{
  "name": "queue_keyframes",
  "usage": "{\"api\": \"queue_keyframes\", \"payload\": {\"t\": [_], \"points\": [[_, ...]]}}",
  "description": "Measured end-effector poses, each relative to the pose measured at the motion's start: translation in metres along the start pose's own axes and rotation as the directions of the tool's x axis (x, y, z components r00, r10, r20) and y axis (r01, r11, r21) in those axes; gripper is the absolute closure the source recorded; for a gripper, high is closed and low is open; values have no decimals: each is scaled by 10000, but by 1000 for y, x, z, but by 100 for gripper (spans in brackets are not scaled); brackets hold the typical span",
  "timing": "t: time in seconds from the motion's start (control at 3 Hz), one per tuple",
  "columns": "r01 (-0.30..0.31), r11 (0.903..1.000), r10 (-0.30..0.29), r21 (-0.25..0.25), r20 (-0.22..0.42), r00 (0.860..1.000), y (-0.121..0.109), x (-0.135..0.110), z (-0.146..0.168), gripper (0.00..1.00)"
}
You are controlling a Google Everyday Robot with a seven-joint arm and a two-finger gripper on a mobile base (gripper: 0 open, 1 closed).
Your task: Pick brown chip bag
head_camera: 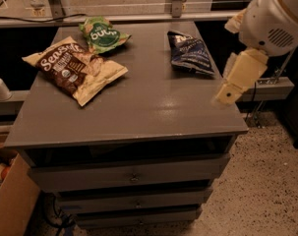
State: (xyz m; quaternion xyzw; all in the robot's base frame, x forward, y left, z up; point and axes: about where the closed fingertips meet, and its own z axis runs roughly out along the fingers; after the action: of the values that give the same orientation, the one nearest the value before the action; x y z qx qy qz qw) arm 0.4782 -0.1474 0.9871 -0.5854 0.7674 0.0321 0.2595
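Note:
The brown chip bag (74, 69) lies flat on the back left of the grey table top (138, 107). It is crinkly tan with a dark brown centre panel and white script lettering. My gripper (235, 78), a cream-coloured piece under the white arm body (276, 16), hangs over the table's right edge. It is far to the right of the brown bag and touches nothing.
A smaller green bag (103, 34) lies just behind the brown bag. A dark navy-blue bag (190, 53) lies at the back right, close to the gripper. Drawers (134, 177) run below the table top. A cardboard box (11, 205) stands at the lower left.

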Motion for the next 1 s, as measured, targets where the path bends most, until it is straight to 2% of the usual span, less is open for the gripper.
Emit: {"api": "queue_keyframes", "payload": {"t": [0.33, 0.67, 1.0], "points": [[-260, 9996, 250, 67, 1180, 9927, -2, -54, 16, 0], [-184, 9997, 163, 152, 1280, 9916, -2, -57, 18, 0], [23, 10000, -11, -63, 1816, 9834, -2, -75, 56, 0]]}}
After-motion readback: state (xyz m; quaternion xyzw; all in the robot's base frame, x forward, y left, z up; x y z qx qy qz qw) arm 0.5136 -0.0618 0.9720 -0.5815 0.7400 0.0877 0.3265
